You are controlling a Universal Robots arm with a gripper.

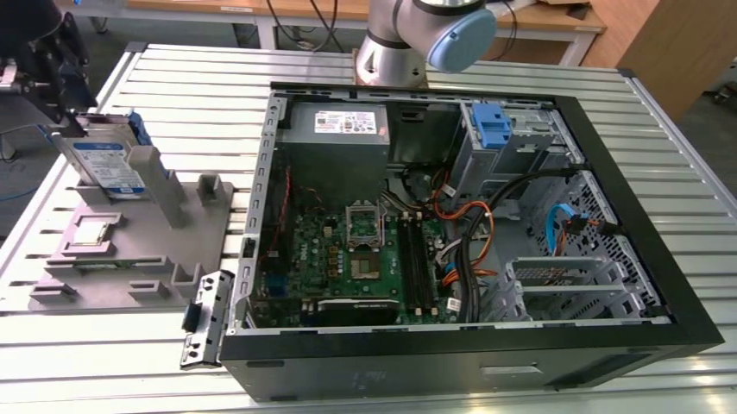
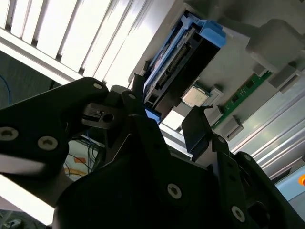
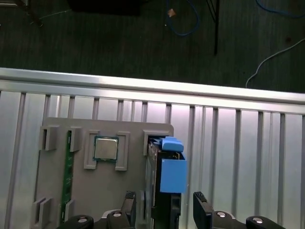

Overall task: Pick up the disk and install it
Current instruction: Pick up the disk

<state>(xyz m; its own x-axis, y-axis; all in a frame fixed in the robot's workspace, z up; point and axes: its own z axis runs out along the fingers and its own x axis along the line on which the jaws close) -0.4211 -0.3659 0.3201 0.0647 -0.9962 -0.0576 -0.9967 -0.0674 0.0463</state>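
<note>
In the exterior view, the disk (image 1: 102, 159) stands on edge in a grey holder (image 1: 196, 233) on the worktop (image 1: 185, 65), to the exterior view's left of the open computer case (image 1: 668, 259). We judge it is propped upright so that both flat faces are free to grip, and that the case lies open for reach from above. The pincer (image 1: 69, 121) hangs just over the disk. The disk's white-and-blue label and the white sticker on the power-supply box (image 1: 345, 129) carry print too small for us to read.

In the second wrist view, the dark fingers (image 2: 198, 129) stand apart, with the disk's blue-framed end ahead of them.

In the first wrist view, the fingers (image 3: 200, 205) straddle the disk with a gap on each side and grip nothing. A processor chip (image 3: 105, 148) sits beside the disk in the holder.
</note>
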